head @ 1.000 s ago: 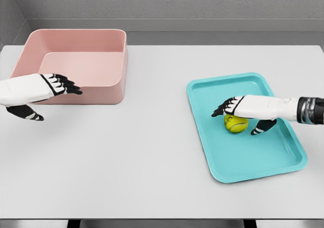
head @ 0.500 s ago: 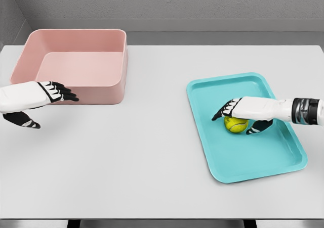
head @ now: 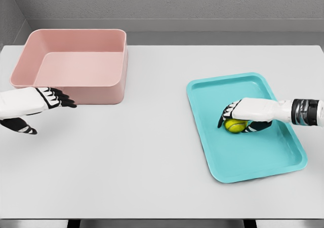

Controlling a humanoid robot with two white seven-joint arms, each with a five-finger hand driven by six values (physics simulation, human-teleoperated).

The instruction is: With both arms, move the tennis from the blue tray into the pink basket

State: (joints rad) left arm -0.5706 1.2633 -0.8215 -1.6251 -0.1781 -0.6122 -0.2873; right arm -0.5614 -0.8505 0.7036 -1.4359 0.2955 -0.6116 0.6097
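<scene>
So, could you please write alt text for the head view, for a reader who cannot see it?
A white robot's right hand closes over a yellow tennis ball lying in a blue tray on the right of a white table. The left hand hovers open in front of an empty pink basket at the far left.

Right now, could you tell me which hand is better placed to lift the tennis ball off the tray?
The right hand: its fingers curl over the tennis ball in the blue tray. The left hand hovers open near the pink basket.

Bright, even light; soft shadows.
</scene>
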